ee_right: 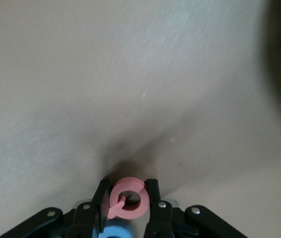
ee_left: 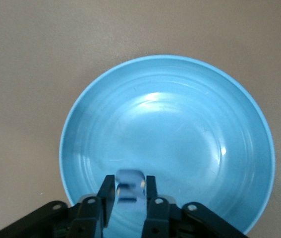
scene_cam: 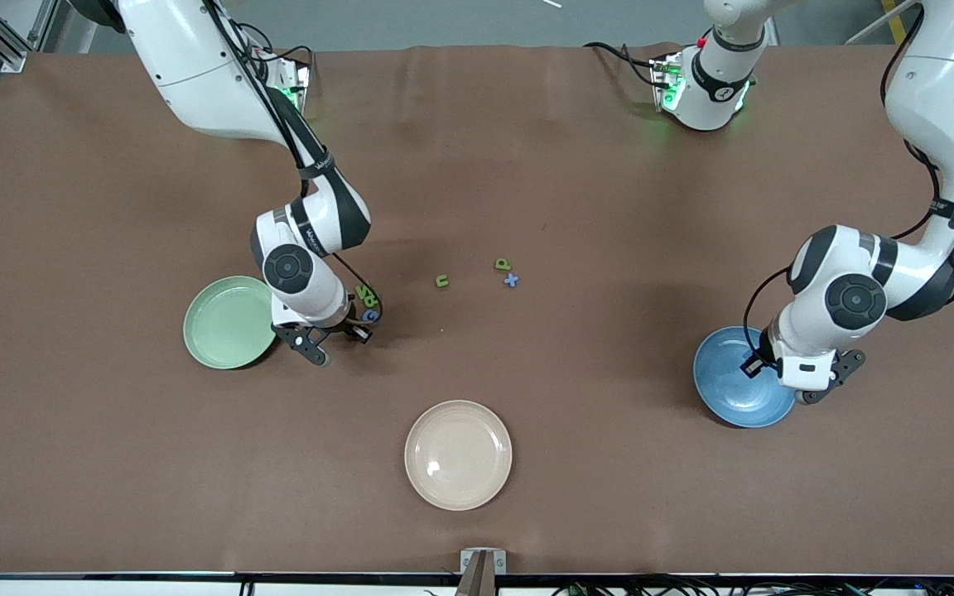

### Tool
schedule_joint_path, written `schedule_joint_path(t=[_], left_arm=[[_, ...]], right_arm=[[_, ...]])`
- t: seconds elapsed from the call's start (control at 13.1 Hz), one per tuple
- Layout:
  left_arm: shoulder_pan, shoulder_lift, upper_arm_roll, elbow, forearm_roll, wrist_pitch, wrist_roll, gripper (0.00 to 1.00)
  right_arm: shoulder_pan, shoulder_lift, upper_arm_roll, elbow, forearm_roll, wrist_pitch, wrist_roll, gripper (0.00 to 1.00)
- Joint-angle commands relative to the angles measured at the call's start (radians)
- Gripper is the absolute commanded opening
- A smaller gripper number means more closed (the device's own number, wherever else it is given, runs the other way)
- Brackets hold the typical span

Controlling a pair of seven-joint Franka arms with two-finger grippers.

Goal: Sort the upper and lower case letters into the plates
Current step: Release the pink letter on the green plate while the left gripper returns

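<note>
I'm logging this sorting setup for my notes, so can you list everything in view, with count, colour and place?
Round shallow plastic plates: 3; mint green toward the right arm's end, blue toward the left arm's end, cream-beige nearest the front camera.
Small flat letter pieces on the table: 3 mid-table, green u, green P, blue x; more green and blue ones beside the right gripper.
Pink-red letter: 1, between the right gripper's fingers.
Pale blue letter: 1, in the left gripper, over the blue plate.
Brown table: 1.
Right gripper: beside the mint green plate.
Left gripper: over the blue plate.
</note>
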Motion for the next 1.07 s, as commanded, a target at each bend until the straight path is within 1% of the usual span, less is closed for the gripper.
schedule_joint_path(t=[0.0, 0.15, 0.23, 0.38, 0.54, 0.61, 0.76, 0.92, 0.99], left_arm=[[-0.016, -0.022, -0.062, 0.006, 0.006, -0.044, -0.031, 1.0], [-0.013, -0.026, -0.148, 0.012, 0.002, -0.124, -0.08, 1.0], [-0.017, -0.026, -0.185, 0.009, 0.001, -0.137, -0.1, 1.0], [-0.051, -0.016, -0.235, 0.007, -0.002, -0.144, -0.158, 1.0], [-0.141, 0.002, -0.242, 0.009, -0.035, -0.143, -0.237, 0.99], [-0.189, 0.023, -0.242, 0.012, -0.041, -0.132, -0.285, 0.96], [-0.261, 0.056, -0.242, 0.015, -0.045, -0.079, -0.363, 0.92], [-0.357, 0.085, -0.233, 0.026, -0.043, -0.037, -0.439, 0.87], [-0.394, 0.103, -0.216, 0.038, -0.04, -0.023, -0.491, 0.84]], right_arm=[[-0.119, -0.118, 0.003, -0.028, -0.015, -0.119, -0.209, 0.0], [-0.192, -0.193, 0.003, -0.042, -0.013, -0.203, -0.369, 0.0], [-0.225, -0.229, 0.003, -0.065, -0.013, -0.212, -0.433, 0.0], [-0.291, -0.27, 0.003, -0.141, -0.015, -0.191, -0.553, 0.0], [-0.331, -0.281, 0.003, -0.226, -0.015, -0.107, -0.618, 0.0], [-0.348, -0.275, 0.003, -0.267, -0.013, -0.051, -0.653, 0.0], [-0.358, -0.264, 0.003, -0.333, -0.013, 0.052, -0.67, 0.01], [-0.358, -0.249, 0.003, -0.346, -0.013, 0.067, -0.676, 0.01], [-0.358, -0.241, 0.003, -0.346, -0.013, 0.067, -0.676, 0.05]])
